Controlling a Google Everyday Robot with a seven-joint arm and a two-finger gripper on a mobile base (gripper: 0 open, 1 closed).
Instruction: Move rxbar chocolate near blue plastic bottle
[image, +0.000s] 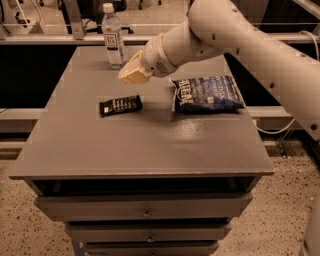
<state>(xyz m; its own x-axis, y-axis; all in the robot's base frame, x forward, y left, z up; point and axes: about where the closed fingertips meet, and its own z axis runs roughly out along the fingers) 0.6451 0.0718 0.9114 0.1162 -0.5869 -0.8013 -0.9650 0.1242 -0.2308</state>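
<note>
The rxbar chocolate, a small flat black wrapper with white lettering, lies on the grey table left of centre. The blue plastic bottle, clear with a white cap and pale label, stands upright at the table's far edge. My gripper with cream-coloured fingers hangs above the table between the two, just right of the bottle's base and a little behind and right of the bar. It touches neither.
A puffy blue snack bag lies on the right side of the table, under my arm. Drawers sit below the table's front edge. A metal rail and frame run behind the table.
</note>
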